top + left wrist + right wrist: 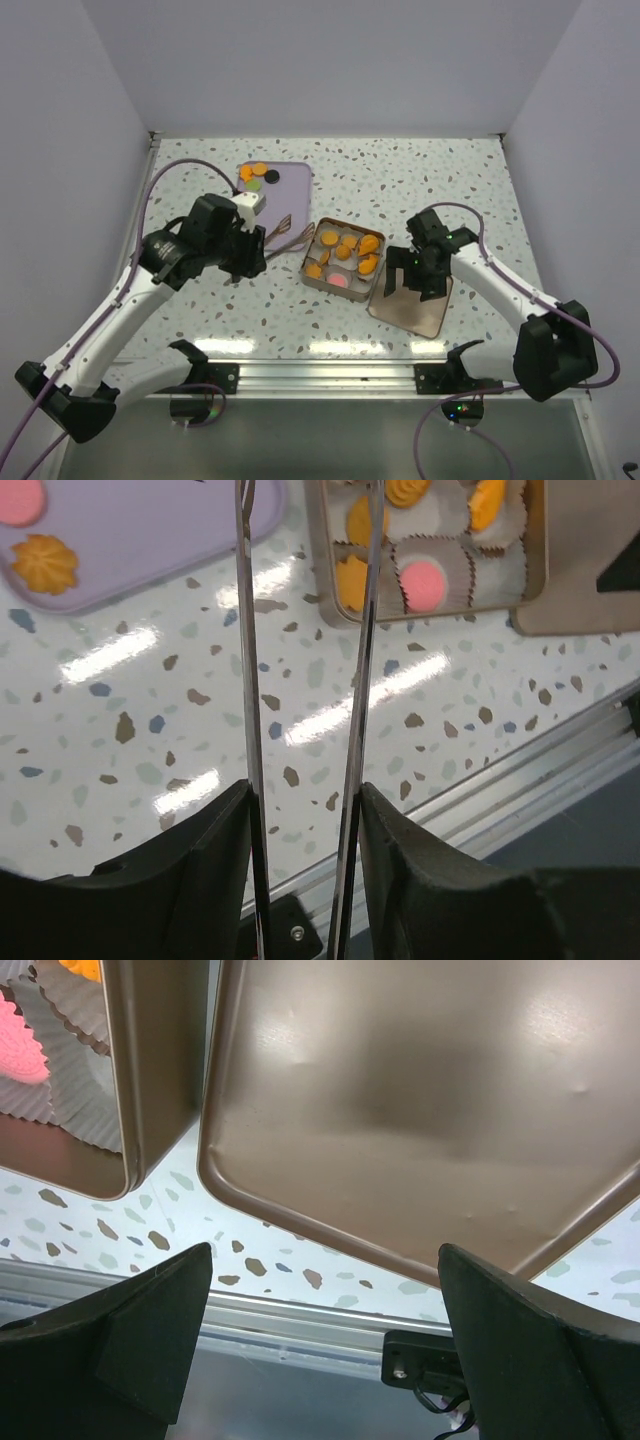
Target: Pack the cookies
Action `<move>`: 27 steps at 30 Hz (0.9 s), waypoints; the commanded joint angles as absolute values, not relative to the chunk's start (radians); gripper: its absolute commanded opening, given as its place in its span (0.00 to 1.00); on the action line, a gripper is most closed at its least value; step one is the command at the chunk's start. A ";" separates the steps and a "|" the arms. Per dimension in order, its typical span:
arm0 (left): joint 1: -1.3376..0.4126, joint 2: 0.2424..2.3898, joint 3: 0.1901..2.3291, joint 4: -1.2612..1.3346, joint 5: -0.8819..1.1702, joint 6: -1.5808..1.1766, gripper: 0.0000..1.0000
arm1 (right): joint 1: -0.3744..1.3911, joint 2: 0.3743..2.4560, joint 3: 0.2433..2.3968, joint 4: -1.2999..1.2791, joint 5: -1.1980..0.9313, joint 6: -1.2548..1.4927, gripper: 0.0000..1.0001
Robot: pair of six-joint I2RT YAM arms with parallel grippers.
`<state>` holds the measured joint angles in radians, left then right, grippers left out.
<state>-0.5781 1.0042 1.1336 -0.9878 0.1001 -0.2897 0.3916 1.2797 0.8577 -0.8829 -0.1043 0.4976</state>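
Light: bright and even, pouring down from overhead.
Glare: white streaks smeared across the table (330, 347) along its near edge; same streaks in the left wrist view.
Shadows: soft, short, tucked under both arms.
Lid (420, 1110): hazy sheen, bright patch upper right.
Focus: top view crisp; black fingers (190, 880) blur at the bottom of each wrist view.

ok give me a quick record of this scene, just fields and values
tin: open, lined with white paper cups
cookies in tin: mostly orange, one pink
lilac tray: a few cookies on tray, orange, black, green
lid: off, flat on the table beside the tin, right arm's side
left gripper: gripping metal tongs, arms apart
right gripper: open, at the lid, holding nothing
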 commanded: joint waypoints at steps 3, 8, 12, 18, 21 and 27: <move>-0.488 1.119 1.213 -0.968 -0.167 -0.340 0.50 | 0.388 1.247 0.835 -0.865 -0.132 0.526 0.99; -0.286 1.195 1.161 -0.861 -0.219 -0.368 0.53 | 0.390 1.235 0.848 -0.885 -0.147 0.537 0.99; -0.177 1.245 1.115 -0.721 -0.178 -0.377 0.53 | 0.390 1.210 0.877 -0.923 -0.150 0.537 0.99; -0.078 1.345 1.091 -0.576 -0.111 -0.350 0.52 | 0.390 1.177 0.887 -0.979 -0.135 0.522 0.99; -0.048 1.382 1.063 -0.507 -0.094 -0.342 0.52 | 0.390 1.163 0.876 -0.992 -0.127 0.515 0.99; 0.026 1.480 1.051 -0.446 -0.086 -0.301 0.53 | 0.390 1.160 0.868 -0.989 -0.123 0.528 0.99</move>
<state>-0.0120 1.4437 1.0485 -0.5579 -0.1013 -0.3428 0.3916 1.1755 0.8501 -0.9718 -0.1238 0.5228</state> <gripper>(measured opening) 0.530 0.986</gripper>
